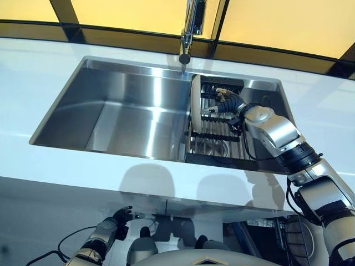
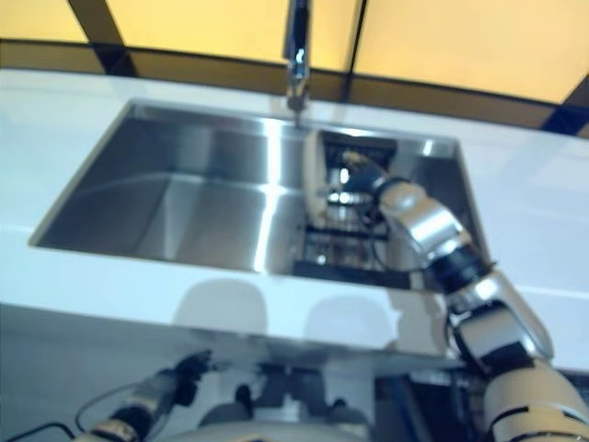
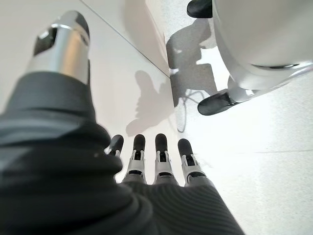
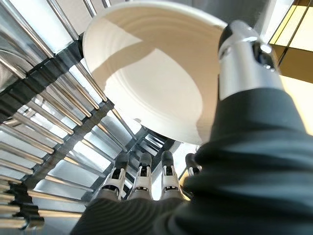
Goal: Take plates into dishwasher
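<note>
A white plate (image 1: pixel 195 108) stands on edge at the left end of a dark wire dish rack (image 1: pixel 219 137) in the right part of the steel sink (image 1: pixel 122 113). My right hand (image 1: pixel 226 105) reaches into the rack just right of the plate. In the right wrist view the plate (image 4: pixel 146 73) faces my right hand (image 4: pixel 146 215). Its fingers (image 4: pixel 142 176) are straight and point under the plate's lower rim, and the thumb (image 4: pixel 244 58) lies beside the rim, open. My left hand (image 1: pixel 119 216) hangs low below the counter edge with straight fingers (image 3: pixel 159 156) and holds nothing.
A chrome faucet (image 1: pixel 188 33) rises behind the sink's middle. White counter (image 1: pixel 50 66) surrounds the sink, with dark window frames behind it. The sink's left basin holds nothing. A wire basket (image 1: pixel 299 238) shows low at the right, under the counter.
</note>
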Controlling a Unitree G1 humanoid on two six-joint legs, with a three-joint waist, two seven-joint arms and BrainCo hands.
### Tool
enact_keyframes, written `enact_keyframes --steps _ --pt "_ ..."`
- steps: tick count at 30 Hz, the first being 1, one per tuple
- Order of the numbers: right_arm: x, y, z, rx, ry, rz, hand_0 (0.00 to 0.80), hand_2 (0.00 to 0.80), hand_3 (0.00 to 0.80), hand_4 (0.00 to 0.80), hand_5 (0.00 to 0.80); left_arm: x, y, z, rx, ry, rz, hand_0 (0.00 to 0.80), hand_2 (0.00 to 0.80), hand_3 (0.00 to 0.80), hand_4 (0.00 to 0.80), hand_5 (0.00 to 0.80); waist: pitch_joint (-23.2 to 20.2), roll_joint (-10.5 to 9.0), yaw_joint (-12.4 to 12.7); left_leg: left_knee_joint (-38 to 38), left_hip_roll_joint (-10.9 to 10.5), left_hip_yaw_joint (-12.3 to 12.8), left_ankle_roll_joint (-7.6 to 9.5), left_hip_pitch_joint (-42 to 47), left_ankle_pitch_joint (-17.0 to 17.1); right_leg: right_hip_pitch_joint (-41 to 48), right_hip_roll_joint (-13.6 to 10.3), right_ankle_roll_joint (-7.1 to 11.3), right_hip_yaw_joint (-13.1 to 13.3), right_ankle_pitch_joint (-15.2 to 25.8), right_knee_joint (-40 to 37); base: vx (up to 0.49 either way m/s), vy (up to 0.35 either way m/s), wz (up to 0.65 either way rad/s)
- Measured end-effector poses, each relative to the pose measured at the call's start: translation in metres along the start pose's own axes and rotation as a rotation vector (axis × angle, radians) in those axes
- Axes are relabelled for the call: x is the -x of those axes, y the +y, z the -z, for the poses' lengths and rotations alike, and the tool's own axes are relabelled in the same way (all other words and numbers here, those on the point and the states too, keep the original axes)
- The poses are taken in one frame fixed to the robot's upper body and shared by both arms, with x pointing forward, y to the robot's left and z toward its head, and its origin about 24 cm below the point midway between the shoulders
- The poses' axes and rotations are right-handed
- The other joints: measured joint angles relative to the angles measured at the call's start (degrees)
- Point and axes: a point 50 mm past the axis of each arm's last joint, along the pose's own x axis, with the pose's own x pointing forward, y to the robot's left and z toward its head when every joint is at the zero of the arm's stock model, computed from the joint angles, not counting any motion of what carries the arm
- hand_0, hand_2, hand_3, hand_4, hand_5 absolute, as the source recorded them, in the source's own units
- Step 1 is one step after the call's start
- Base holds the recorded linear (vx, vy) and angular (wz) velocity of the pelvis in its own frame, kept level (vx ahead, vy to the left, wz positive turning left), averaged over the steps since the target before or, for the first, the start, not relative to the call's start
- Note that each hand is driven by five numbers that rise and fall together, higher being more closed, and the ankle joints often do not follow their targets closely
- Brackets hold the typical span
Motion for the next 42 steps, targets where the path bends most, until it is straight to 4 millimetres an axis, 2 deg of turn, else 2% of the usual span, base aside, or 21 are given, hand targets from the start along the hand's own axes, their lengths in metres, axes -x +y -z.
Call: enact_keyframes --steps 21,27,31,35,38,42 --pt "-0.001 0.005 0.003 -0.004 0.020 -0.074 0.000 0.000 0.000 0.000 0.000 0.001 -0.001 0.008 0.004 0.018 -0.004 0.000 0.000 0.000 0.000 0.000 -1.04 -0.75 0.10 -0.04 -0.02 0.24 -0.07 0.12 0.05 0.01 0.01 0.02 0.23 0.12 -0.15 -0.001 0.001 0.00" --pt "-0.001 0.003 0.005 0.004 0.024 -0.015 0.000 0.000 0.000 0.000 0.000 0.001 -0.002 0.008 0.004 0.015 -0.002 0.000 0.000 0.000 0.000 0.000 -1.57 -0.56 -0.02 -0.06 -0.02 0.40 -0.07 0.23 0.04 0.00 0.01 0.02 0.40 0.12 -0.15 0.000 0.000 0.00" --pt "0.003 0.005 0.017 -0.123 0.028 0.086 0.000 0.000 0.000 0.000 0.000 0.001 -0.004 0.008 0.004 0.017 -0.003 0.000 0.000 0.000 0.000 0.000 -1.97 -0.37 -0.21 -0.30 -0.01 1.01 -0.12 0.77 -0.01 -0.06 0.01 0.03 1.06 0.13 -0.06 -0.004 0.035 -0.08" --pt "0.010 0.025 0.034 -0.251 0.051 0.121 0.000 0.000 0.000 0.000 0.000 0.001 -0.008 0.012 0.022 0.022 -0.008 0.000 0.000 0.000 0.000 0.000 -2.41 0.17 -1.62 -0.34 0.01 2.22 -0.16 0.84 -0.08 -0.75 0.01 0.02 2.33 0.42 -0.03 -0.014 0.044 -0.15" --pt "0.019 0.033 0.057 -0.300 0.089 0.142 0.000 0.000 0.000 0.000 0.000 0.002 -0.011 0.018 0.045 0.031 -0.008 0.000 0.000 0.000 0.000 0.000 -2.61 0.56 -2.97 -0.38 0.07 2.79 -0.15 0.78 -0.09 -1.22 0.08 -0.04 3.00 0.67 -0.09 -0.017 0.039 -0.11" --pt "0.026 0.042 0.067 -0.315 0.100 0.120 0.000 0.000 0.000 0.000 0.000 0.002 -0.017 0.022 0.059 0.031 0.000 0.000 0.000 0.000 0.000 0.000 -2.96 1.21 -3.82 -0.41 0.33 3.83 -0.19 0.77 -0.13 -1.56 0.40 -0.22 4.05 1.35 -0.95 -0.021 0.029 -0.14"
